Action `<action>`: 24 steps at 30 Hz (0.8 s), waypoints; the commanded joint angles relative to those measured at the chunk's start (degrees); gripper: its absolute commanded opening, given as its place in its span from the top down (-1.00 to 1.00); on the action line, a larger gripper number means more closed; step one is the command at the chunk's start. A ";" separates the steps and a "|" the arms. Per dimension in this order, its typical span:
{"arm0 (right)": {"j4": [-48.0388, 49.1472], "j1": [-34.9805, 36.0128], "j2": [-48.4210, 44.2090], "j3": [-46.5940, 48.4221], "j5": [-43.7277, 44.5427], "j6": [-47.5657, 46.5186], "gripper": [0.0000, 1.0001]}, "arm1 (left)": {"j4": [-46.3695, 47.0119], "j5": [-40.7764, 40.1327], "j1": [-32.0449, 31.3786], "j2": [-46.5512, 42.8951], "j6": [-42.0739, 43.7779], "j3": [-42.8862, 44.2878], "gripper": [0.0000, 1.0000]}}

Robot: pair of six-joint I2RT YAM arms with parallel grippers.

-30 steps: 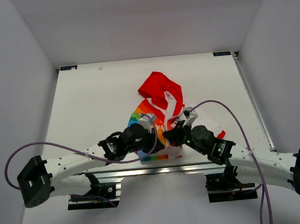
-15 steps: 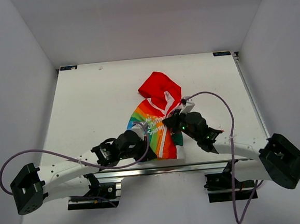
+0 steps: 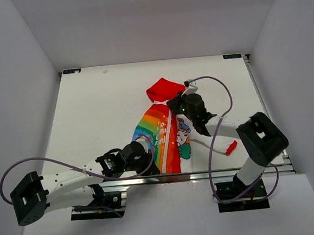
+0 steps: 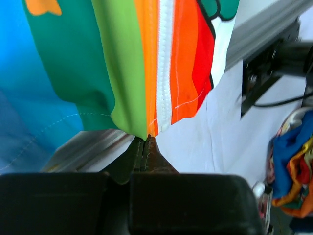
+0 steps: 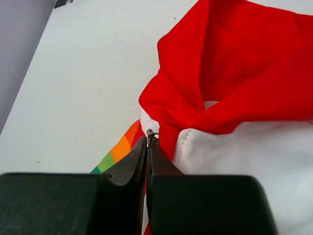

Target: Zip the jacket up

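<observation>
Two clenched grips on the jacket [image 3: 159, 134]: left claw [image 4: 145, 143] at hem [image 4: 146, 128], right claw [image 5: 147, 143] on zipper pull [image 5: 150, 132].

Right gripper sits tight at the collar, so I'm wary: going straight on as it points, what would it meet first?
Likely the red hood, bunched just past the zipper pull that the right gripper pinches; depth is unclear.

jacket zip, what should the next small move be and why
Probably ease the right hand open and let go of the zipper pull: it already sits at the neck under the red hood, and the white zipper looks closed down to the hem that the left hand pinches.
</observation>
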 commanded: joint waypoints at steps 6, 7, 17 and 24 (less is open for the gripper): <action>7.53 -7.71 12.99 19.30 8.02 -6.69 1.00 | -8.83 6.32 -1.46 0.65 0.18 -0.64 1.00; 7.36 -7.97 13.78 21.14 7.67 -6.78 1.00 | -9.01 6.15 -1.46 0.91 0.44 -0.38 1.00; 6.92 -8.24 7.74 11.94 -6.65 -4.06 1.00 | -12.78 1.75 -1.46 6.97 0.97 5.32 1.00; -11.09 -8.06 -0.43 15.01 -18.52 -8.01 -0.78 | -26.76 -9.30 -1.46 7.77 2.81 16.58 -0.55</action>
